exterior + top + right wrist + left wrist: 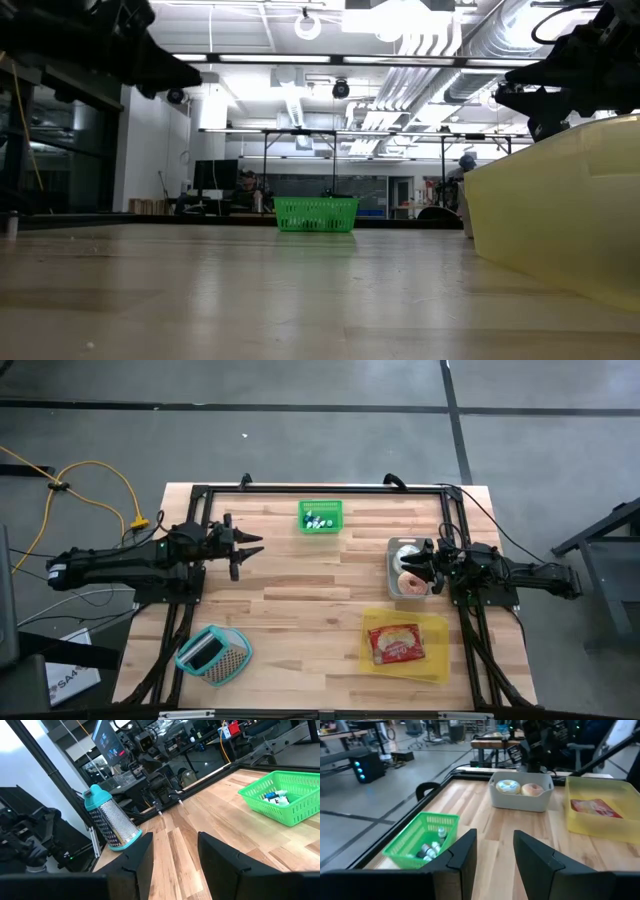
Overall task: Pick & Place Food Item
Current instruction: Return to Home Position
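Two doughnuts, one iced white [508,786] and one pink [531,789], lie in a grey bin [520,801] at the table's right; in the high view the bin [396,582] is partly hidden under my right arm. A red food packet [396,644] lies in a yellow tray [436,660] at the near right. My left gripper [252,550] hangs open above the table's left half, pointing toward the right side, with nothing between its fingers [465,854]. My right gripper [414,566] stands open over the grey bin, pointing left, holding nothing [175,855].
A green basket [320,517] with small bottles stands at the far middle. A teal-handled grater [212,653] lies at the near left. Bare wood [310,600] stretches between the two arms. A black frame [320,488] runs around the table's edges.
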Motion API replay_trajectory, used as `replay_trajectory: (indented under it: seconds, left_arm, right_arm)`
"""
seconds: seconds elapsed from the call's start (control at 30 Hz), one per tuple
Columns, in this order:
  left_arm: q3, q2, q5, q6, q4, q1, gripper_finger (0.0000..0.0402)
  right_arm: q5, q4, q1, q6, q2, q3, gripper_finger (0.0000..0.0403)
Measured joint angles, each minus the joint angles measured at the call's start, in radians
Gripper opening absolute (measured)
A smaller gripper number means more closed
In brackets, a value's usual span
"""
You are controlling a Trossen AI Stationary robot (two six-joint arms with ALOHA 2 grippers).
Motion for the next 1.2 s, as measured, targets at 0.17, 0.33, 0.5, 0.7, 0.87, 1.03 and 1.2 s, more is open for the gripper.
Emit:
replay_trajectory:
  seconds: [0.17,0.33,0.5,0.7,0.87,1.03,1.2]
  left_arm:
    - [-0.075,-0.120,0.000,-0.021,0.002,0.022,0.0122]
    - [-0.143,-0.228,-0.026,-0.050,-0.002,0.021,0.0122]
    - [-0.189,-0.303,-0.060,-0.063,0.009,0.019,0.0122]
    - [-0.279,-0.357,-0.076,-0.085,0.135,0.019,0.0122]
    - [-0.305,-0.381,-0.097,-0.098,0.152,0.019,0.0122]
    - [-0.306,-0.380,-0.106,-0.109,0.101,0.019,0.0122]
    - [-0.307,-0.380,-0.116,-0.145,0.031,0.019,0.0122]
  right_arm:
    - [0.000,0.000,0.000,0.000,0.000,0.000,0.0140]
    - [0.000,0.000,0.000,0.000,0.000,0.000,0.0140]
    - [0.000,0.000,0.000,0.000,0.000,0.000,0.0140]
    - [0.000,0.000,0.000,0.000,0.000,0.000,0.0140]
    - [0.000,0.000,0.000,0.000,0.000,0.000,0.0140]
    - [0.000,0.000,0.000,0.000,0.000,0.000,0.0140]
    - [0.000,0.000,0.000,0.000,0.000,0.000,0.0140]
